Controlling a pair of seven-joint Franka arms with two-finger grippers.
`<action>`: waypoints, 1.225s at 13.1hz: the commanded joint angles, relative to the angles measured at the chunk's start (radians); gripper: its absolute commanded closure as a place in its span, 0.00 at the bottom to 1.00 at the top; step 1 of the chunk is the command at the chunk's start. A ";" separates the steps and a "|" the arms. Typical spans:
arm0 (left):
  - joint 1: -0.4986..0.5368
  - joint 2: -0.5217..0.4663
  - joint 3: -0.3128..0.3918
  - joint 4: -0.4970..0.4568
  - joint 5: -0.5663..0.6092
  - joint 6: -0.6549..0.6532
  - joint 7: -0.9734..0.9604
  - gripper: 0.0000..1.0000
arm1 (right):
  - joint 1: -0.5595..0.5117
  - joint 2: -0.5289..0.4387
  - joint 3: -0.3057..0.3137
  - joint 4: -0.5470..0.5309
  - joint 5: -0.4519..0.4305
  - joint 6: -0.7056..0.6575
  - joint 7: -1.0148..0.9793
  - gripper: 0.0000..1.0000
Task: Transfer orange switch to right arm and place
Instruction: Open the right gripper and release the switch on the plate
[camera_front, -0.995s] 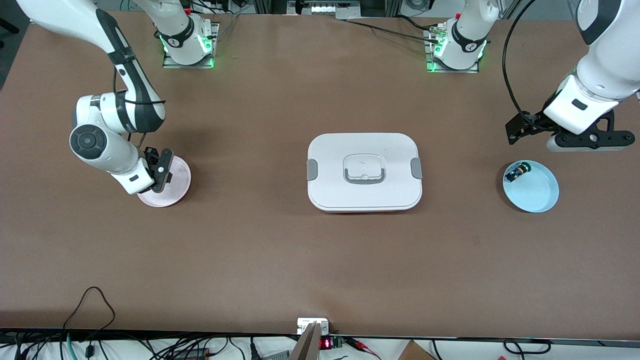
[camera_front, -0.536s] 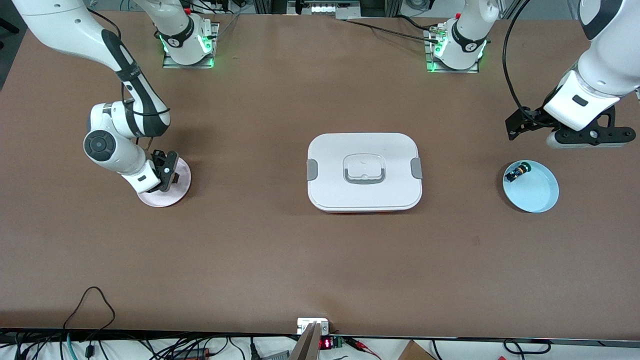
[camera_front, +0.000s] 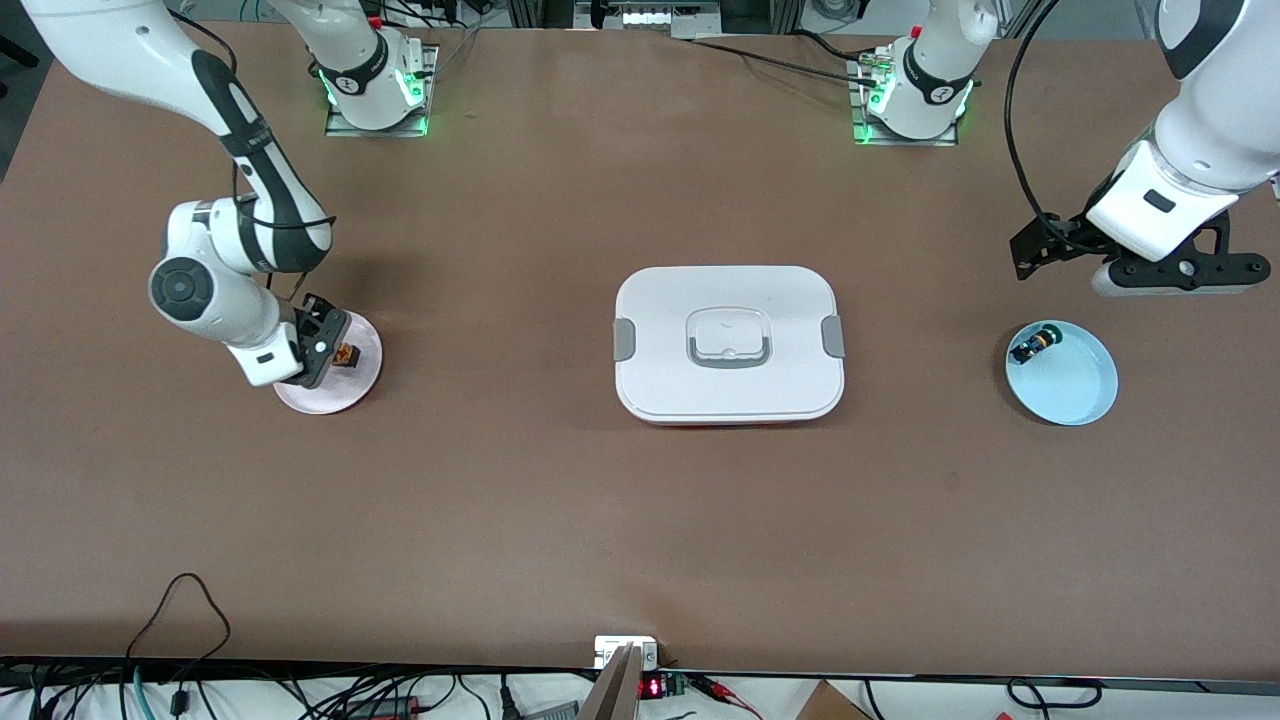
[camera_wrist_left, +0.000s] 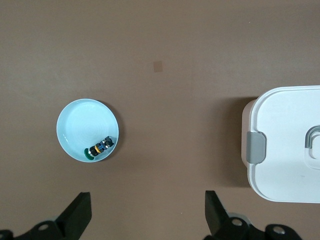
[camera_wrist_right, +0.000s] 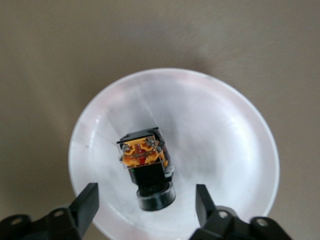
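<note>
At the right arm's end of the table, the right gripper (camera_front: 322, 340) was down low over the pink plate (camera_front: 330, 398). Its two black fingers (camera_wrist_right: 89, 202) stood apart, with a gap showing on either side of the orange switch (camera_wrist_right: 145, 160). The switch sat on the plate between them, a little off the plate's middle, and nothing was pinching it. From where I stood, that looked like the end of the placing step: the switch was on the plate and the claw had let go of it.

In the middle of the table was the white lidded box (camera_front: 728, 345), closed, with neither arm near it.

Toward the left arm's end lay the blue plate (camera_front: 1085, 390), with the green-capped switch (camera_front: 1032, 345) resting against its rim. The left gripper (camera_wrist_left: 147, 215) hung in the air over bare table just beside that plate. Its jaws were spread wide and held nothing, and that arm seemed to be waiting.

I judged that the next move belonged to the right arm, and it was a plain lift straight up. The fingers flanked the switch closely, so any sideways drift on the way out could clip the little black body and tip it or skid it across the smooth plate. Until the tips had cleared the top of the switch, the jaws would need to stay spread.
</note>
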 joint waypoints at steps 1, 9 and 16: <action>0.003 0.010 0.008 0.018 -0.011 -0.019 0.003 0.00 | 0.015 -0.047 0.017 0.101 0.053 -0.183 0.163 0.00; 0.003 0.014 0.010 0.020 -0.019 -0.016 0.003 0.00 | 0.067 -0.119 0.020 0.338 0.243 -0.621 0.830 0.00; -0.010 0.053 0.004 0.089 -0.013 -0.025 -0.012 0.00 | 0.133 -0.194 0.014 0.596 -0.034 -0.725 0.880 0.00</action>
